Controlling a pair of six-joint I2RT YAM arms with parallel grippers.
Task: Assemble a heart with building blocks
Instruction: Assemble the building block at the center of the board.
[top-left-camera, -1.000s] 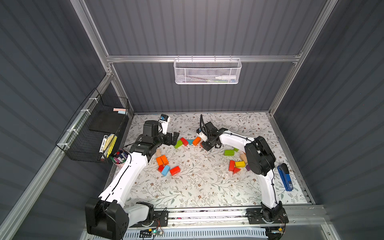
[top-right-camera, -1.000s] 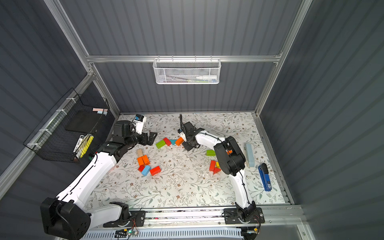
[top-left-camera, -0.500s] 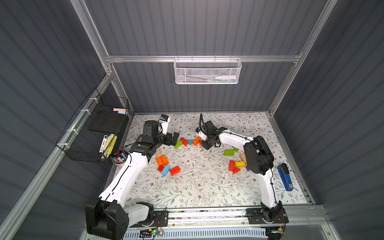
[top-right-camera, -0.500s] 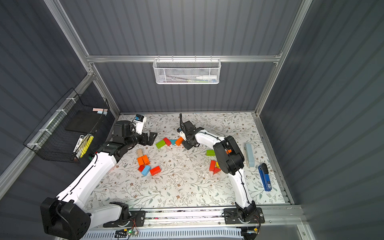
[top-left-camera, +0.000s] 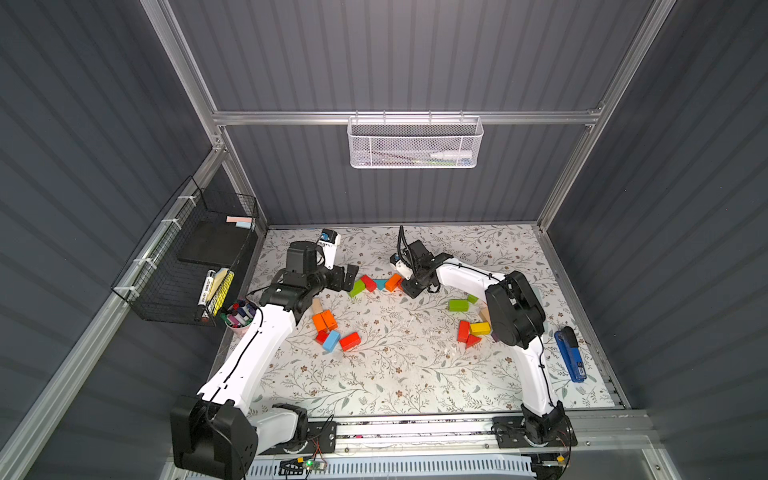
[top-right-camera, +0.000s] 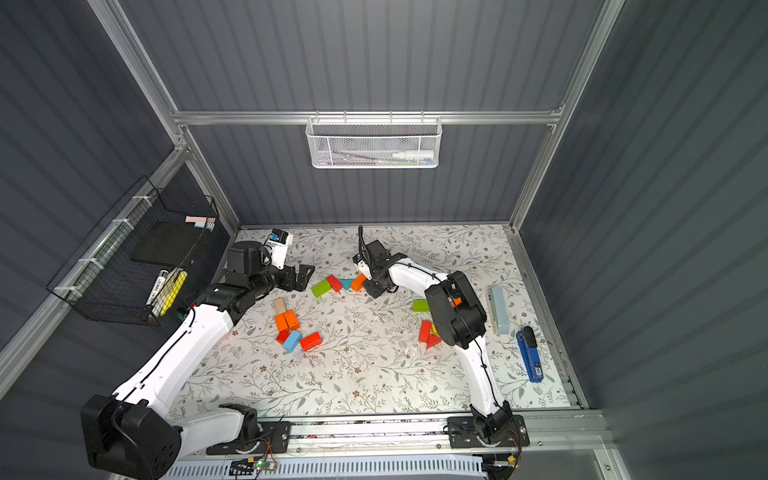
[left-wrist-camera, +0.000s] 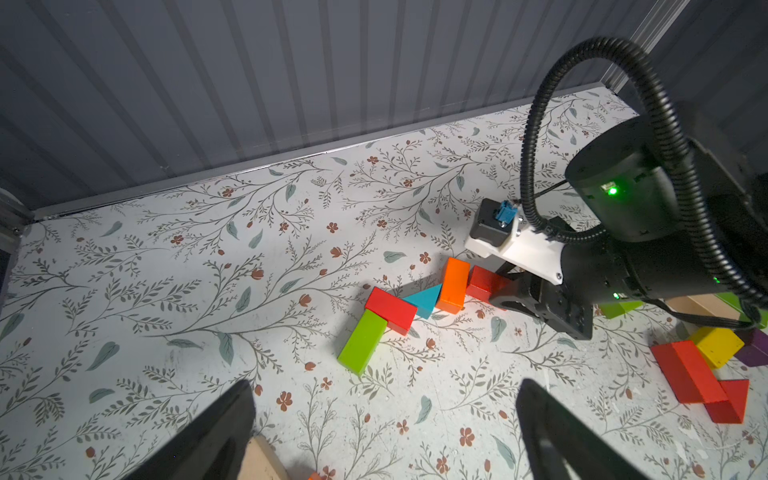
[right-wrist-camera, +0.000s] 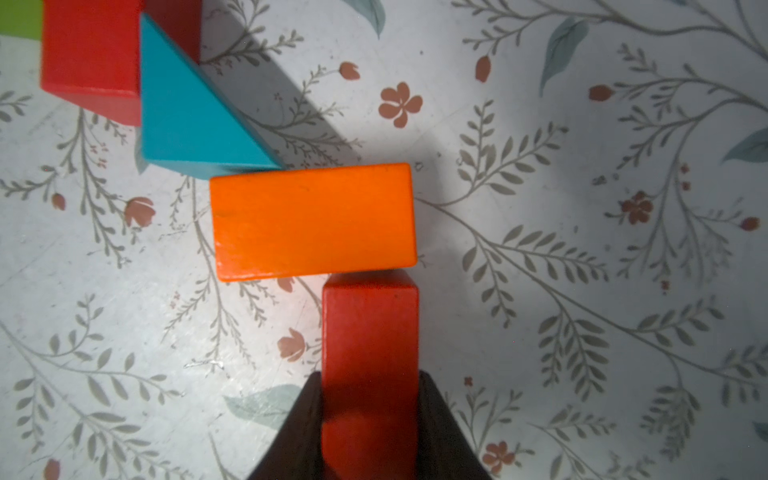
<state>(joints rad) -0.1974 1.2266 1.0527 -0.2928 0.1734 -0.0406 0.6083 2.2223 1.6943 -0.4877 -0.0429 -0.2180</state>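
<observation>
Right gripper (right-wrist-camera: 370, 376), closed on a red wooden brick (right-wrist-camera: 370, 324), holds it against the orange wooden brick (right-wrist-camera: 311, 220) ending a 4-block row (left-wrist-camera: 423, 300); heart barely begun, other blocks (top-left-camera: 350, 341) loose in 2 clusters.

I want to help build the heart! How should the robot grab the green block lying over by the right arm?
Best take the green block from straight above, fingers across its two long sides at the middle. It lies flat with both long sides free, while a small green piece crowds one end.
</observation>
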